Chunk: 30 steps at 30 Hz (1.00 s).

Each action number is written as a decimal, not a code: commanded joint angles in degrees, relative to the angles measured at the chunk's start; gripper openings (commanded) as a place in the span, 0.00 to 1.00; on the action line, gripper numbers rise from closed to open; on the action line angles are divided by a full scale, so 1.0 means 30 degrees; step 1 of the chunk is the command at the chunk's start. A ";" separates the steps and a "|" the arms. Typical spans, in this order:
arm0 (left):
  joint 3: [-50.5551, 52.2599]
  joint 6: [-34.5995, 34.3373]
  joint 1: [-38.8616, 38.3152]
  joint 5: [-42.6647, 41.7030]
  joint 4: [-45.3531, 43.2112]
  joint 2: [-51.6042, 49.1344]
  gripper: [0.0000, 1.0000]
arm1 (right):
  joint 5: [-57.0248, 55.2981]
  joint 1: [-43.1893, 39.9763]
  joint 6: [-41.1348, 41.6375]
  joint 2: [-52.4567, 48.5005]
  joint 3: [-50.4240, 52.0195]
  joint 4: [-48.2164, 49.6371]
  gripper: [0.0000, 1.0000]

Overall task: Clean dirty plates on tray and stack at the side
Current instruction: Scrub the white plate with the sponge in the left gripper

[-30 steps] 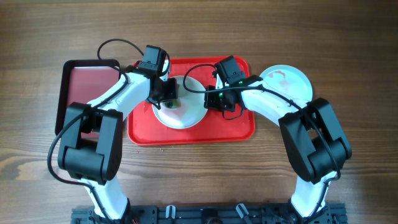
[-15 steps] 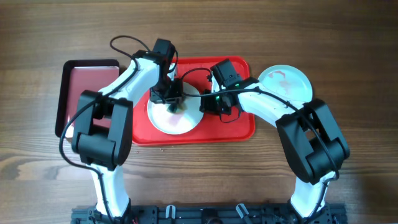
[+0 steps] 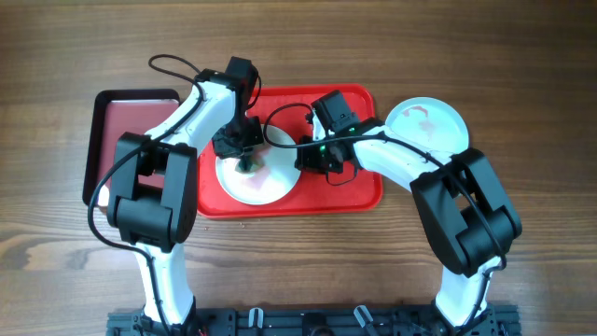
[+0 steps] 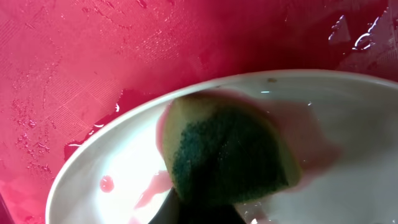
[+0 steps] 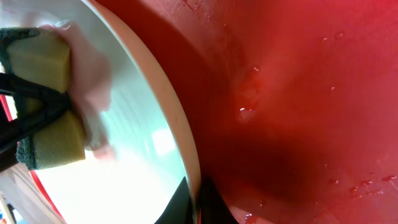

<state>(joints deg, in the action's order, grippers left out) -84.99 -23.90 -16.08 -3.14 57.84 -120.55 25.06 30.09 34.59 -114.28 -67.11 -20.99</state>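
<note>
A white plate (image 3: 266, 177) lies on the red tray (image 3: 359, 187), toward its left side. My left gripper (image 3: 244, 157) is shut on a yellow-and-green sponge (image 4: 227, 152) pressed onto the plate (image 4: 348, 130), which carries pink watery smears. My right gripper (image 3: 312, 161) is shut on the plate's right rim (image 5: 186, 155); the sponge (image 5: 46, 106) shows across the plate in the right wrist view. A second plate (image 3: 431, 123), pale mint-blue with reddish smears, lies on the table right of the tray. A third plate is out of view.
A smaller black-rimmed maroon tray (image 3: 121, 126) sits to the left of the red tray. The red tray's floor (image 5: 311, 93) is wet with droplets. Wooden table surrounds everything.
My left gripper with the sponge has moved left and down across the plate. The plate has shifted slightly left. My right gripper has kept its hold on the rim.
</note>
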 commanded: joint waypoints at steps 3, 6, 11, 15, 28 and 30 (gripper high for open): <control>0.0809 0.7009 -0.1151 -1.0564 -0.1661 -0.1610 0.04 | -0.0262 -0.0219 -0.0488 -0.0444 0.0306 0.0044 0.04; 0.0809 0.7453 -0.2033 -1.0812 -0.2302 -0.1610 0.04 | -0.0270 -0.0219 -0.0546 -0.0444 0.0306 0.0051 0.04; 0.0809 0.2135 -0.1530 -0.3045 -0.2178 -0.1610 0.04 | -0.0277 -0.0226 -0.0554 -0.0444 0.0306 0.0051 0.04; 0.0809 -0.1464 -0.0182 0.7395 -0.0109 -0.1610 0.04 | -0.0284 -0.0233 -0.0546 -0.0444 0.0306 0.0109 0.04; 0.0809 0.7169 -0.0823 -0.3563 0.4029 -0.1610 0.04 | -0.0350 -0.0233 -0.0546 -0.0444 0.0306 0.0138 0.04; 0.0809 1.0032 -0.0823 -0.5770 0.3759 -0.1610 0.04 | -0.0350 -0.0233 -0.0546 -0.0444 0.0306 0.0189 0.04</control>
<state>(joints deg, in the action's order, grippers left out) -84.60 -6.94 -17.87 -3.55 70.22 -121.84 24.84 29.80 31.99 -114.43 -67.09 -20.53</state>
